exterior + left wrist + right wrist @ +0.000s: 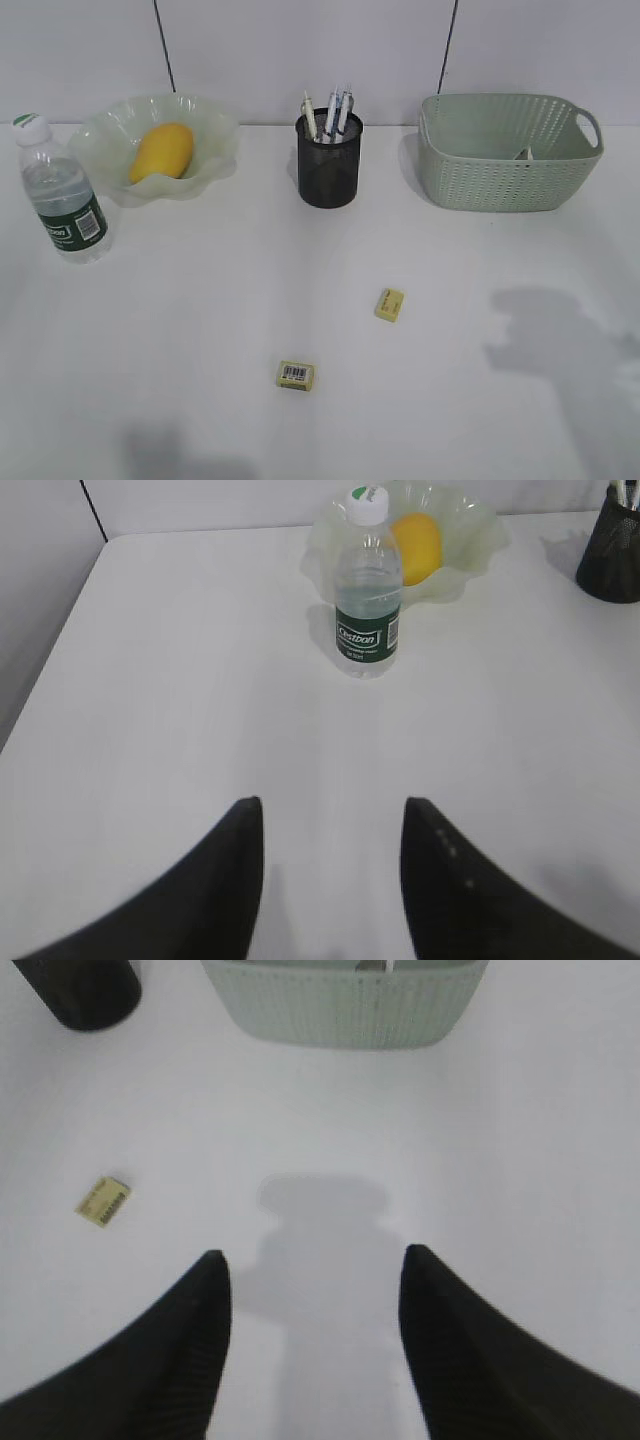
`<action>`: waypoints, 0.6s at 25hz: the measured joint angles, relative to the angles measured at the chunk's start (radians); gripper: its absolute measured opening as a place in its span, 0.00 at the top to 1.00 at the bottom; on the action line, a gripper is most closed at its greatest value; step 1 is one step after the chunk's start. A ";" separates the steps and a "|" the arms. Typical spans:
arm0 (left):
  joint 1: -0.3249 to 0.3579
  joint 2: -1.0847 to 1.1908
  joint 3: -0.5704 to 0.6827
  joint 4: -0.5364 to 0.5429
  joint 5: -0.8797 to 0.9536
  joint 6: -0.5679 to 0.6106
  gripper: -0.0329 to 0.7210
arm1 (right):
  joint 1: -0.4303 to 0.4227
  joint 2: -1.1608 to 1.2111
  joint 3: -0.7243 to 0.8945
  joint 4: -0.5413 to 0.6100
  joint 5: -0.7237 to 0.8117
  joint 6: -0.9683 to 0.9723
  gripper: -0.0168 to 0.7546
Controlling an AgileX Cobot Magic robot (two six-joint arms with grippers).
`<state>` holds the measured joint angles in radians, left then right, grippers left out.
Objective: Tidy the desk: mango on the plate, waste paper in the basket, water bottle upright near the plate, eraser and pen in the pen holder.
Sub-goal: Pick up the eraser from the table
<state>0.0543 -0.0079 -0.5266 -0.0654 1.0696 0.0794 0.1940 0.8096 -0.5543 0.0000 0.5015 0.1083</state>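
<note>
Nearest the exterior camera: small yellow rectangular eraser with a barcode label [297, 375], lying flat on the plain white desk [180, 330]. Landmark = black wire-mesh cylindrical pen holder [329, 160].

- Second yellow eraser [390, 304]: in front of the holder, slightly right, nearer it than the barcode one. Also seen in the right wrist view [103, 1201].
- Pens [330, 115] stand upright in the holder.
- Yellow-orange oblong mango [162, 151] sits in the pale green ruffled glass plate [215, 130], left of the holder.
- Clear plastic water bottle with dark green label and white cap [62, 190]: upright, further left, just beside the plate.
- Sage-green perforated plastic basket [505, 170]: right of the holder. A pale scrap shows over the rim inside [524, 154], likely the waste paper, can't confirm.

Left gripper [332, 810]: jaws apart, nothing between them, hovering over bare desk facing the bottle. Right gripper [312, 1260]: jaws apart, empty, above bare desk in front of the basket.

Judgement: only the erasers are left. Next move: right arm swings toward the holder side, drops on the nearer eraser, pinches its short sides, lifts, releases over the holder mouth.

Obstructions: none on the desk path. Pens crowd the holder opening, so the drop should go to the free side. Eraser is low and flat; fingertips must nearly touch the desk.
</note>
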 joint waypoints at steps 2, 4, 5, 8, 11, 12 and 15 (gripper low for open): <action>0.000 0.000 0.000 0.000 0.000 0.000 0.51 | 0.000 0.086 -0.018 0.000 -0.006 -0.018 0.35; 0.000 0.000 0.000 0.000 0.000 0.000 0.52 | 0.000 0.165 -0.043 0.000 -0.007 -0.037 0.27; 0.000 0.000 0.000 -0.001 0.000 0.000 0.52 | 0.000 0.201 -0.060 0.000 -0.004 -0.043 0.24; 0.000 0.000 0.000 -0.001 0.000 0.000 0.52 | 0.000 0.324 -0.124 0.000 0.041 -0.053 0.22; 0.000 0.000 0.000 -0.001 0.000 0.000 0.52 | 0.000 0.422 -0.191 0.000 0.115 -0.058 0.22; 0.000 0.000 0.000 -0.001 0.000 0.000 0.52 | 0.000 0.446 -0.215 0.000 0.138 -0.061 0.22; 0.000 0.000 0.000 -0.001 0.000 0.000 0.53 | 0.004 0.517 -0.279 0.012 0.217 -0.074 0.22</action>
<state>0.0543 -0.0079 -0.5266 -0.0663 1.0696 0.0794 0.1982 1.3264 -0.8329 0.0120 0.7189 0.0341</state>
